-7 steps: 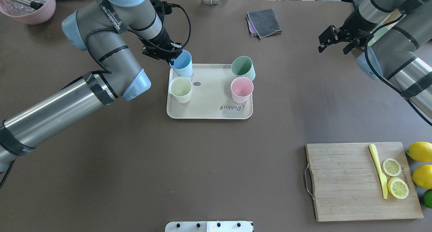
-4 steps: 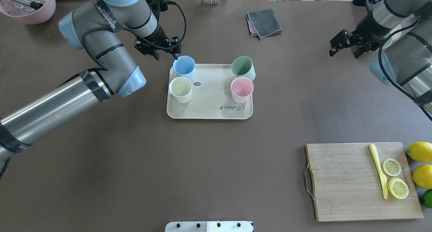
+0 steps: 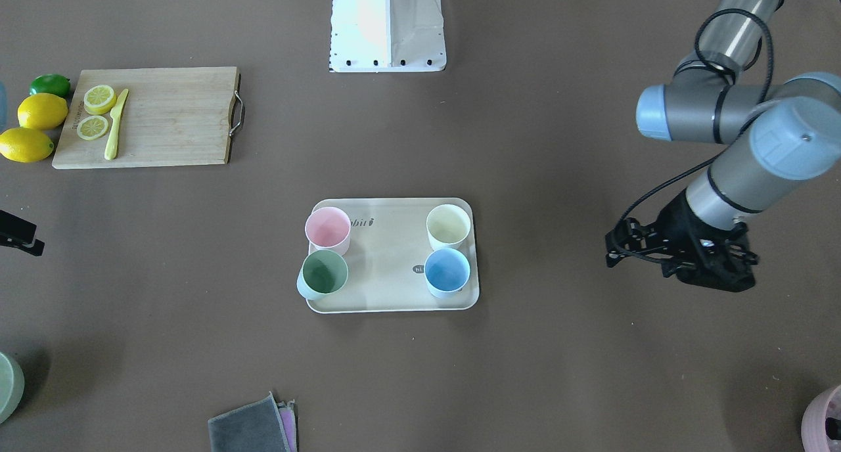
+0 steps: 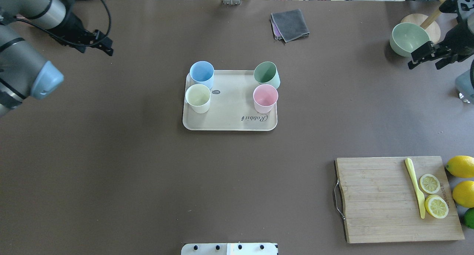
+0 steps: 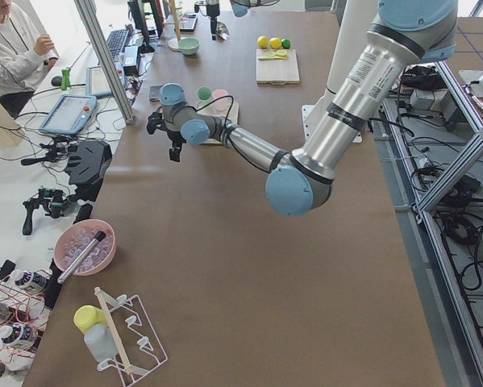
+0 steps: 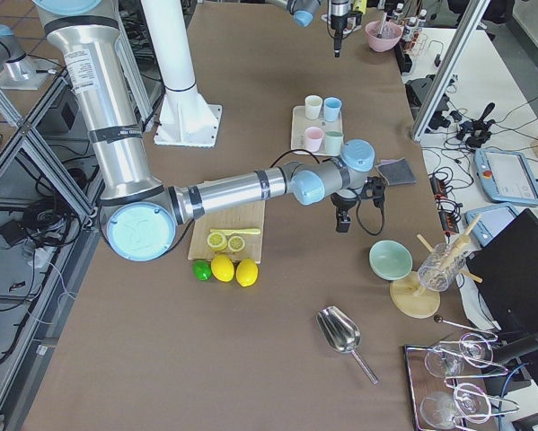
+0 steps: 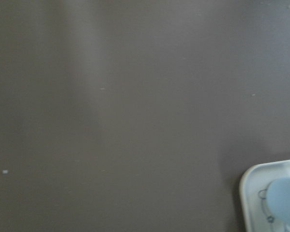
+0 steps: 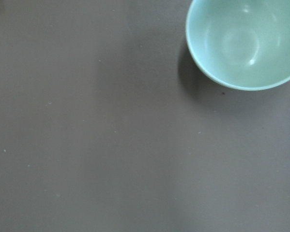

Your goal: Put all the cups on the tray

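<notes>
The cream tray [image 4: 229, 118] printed "Rabbit" lies mid-table. All four cups stand upright on it: light blue [image 4: 202, 73], cream-white [image 4: 198, 98], sage green [image 4: 266, 74] and pink [image 4: 265, 98]. The front-facing view shows the tray [image 3: 387, 288] with the blue cup [image 3: 447, 272] and the pink cup [image 3: 327, 230]. My left gripper [image 4: 96, 51] is open and empty, far left of the tray. Its wrist view catches the tray corner [image 7: 249, 186] and the blue cup [image 7: 286, 203]. My right gripper [image 4: 424, 66] is open and empty at the far right.
A pale-green bowl [image 4: 405, 38] sits next to the right gripper and shows in the top right corner of the right wrist view [image 8: 244, 43]. A grey cloth [image 4: 290, 25] lies at the back. A wooden cutting board [image 4: 377, 199] with lemon slices [image 4: 429, 184] and a yellow knife [image 4: 416, 188] is front right, lemons [image 4: 461, 166] beside it.
My left gripper let go of the blue cup, which now stands upright on the tray, and pulled far back to the left. My right arm drew back to the right.
</notes>
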Tool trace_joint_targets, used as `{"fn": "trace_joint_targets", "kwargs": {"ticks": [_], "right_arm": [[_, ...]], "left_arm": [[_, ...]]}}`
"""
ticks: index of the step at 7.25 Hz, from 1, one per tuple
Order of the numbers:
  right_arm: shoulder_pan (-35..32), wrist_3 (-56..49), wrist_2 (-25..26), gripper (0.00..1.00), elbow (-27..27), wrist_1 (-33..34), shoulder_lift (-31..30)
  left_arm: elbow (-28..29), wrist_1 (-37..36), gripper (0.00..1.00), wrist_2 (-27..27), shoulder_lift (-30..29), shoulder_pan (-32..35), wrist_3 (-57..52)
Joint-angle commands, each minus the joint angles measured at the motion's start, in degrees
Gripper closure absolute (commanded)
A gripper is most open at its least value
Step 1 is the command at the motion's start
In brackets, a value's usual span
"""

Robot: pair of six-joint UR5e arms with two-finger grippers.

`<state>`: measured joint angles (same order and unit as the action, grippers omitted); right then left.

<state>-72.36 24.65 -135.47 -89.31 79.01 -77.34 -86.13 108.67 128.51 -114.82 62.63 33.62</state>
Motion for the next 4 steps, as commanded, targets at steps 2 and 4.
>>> {"fn": "trace_joint_targets", "kwargs": {"ticks": [2,4], "right_arm": [[-8.5,-12.8,-0.1,0.00,0.1,0.3,-6.2],[-10.3,-14.3,-0.1,0.00,-0.3,0.2,-7.7]], "left_arm": [[-2.7,-1.3,0.02,4.3,12.2,13.3,-23.7],[-4.2,-1.7,0.02,5.0,16.6,15.5,-26.0]]}}
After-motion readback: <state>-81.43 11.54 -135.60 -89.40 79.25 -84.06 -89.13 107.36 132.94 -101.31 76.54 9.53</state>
